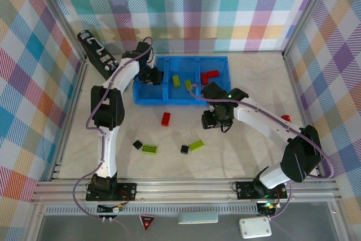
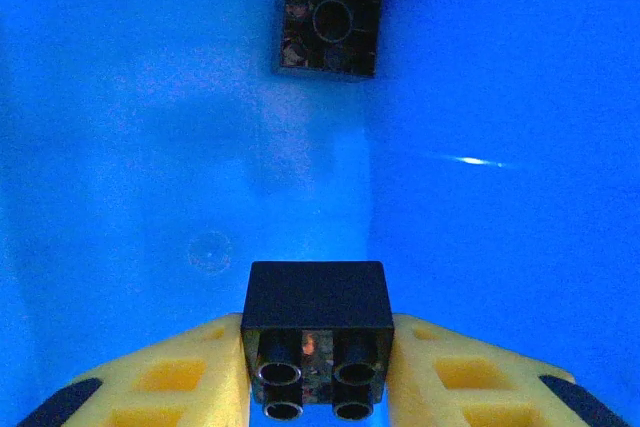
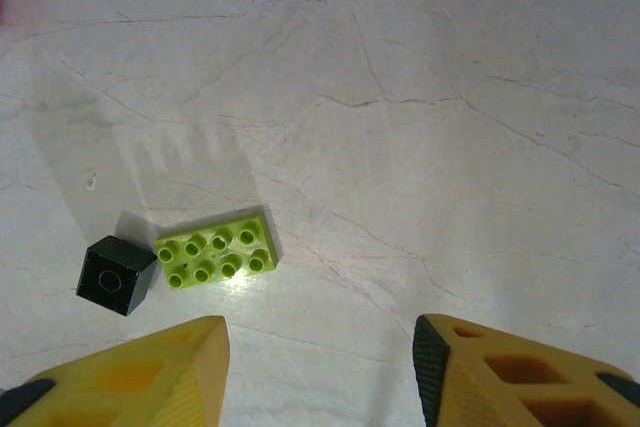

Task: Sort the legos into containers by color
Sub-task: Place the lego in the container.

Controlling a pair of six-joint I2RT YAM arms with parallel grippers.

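Left jaws are grasping a black studded plastic brick (image 2: 315, 332) inside the bright blue plastic bin (image 2: 120, 147); right jaws are hanging released above the pale bench (image 3: 450, 97).

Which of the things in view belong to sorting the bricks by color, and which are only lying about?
Belong to the job: blue bin; held black brick; loose black brick; loose red brick; lime green brick; second lime green brick.
Just lying about: black panel with white marks; white box at the near edge.
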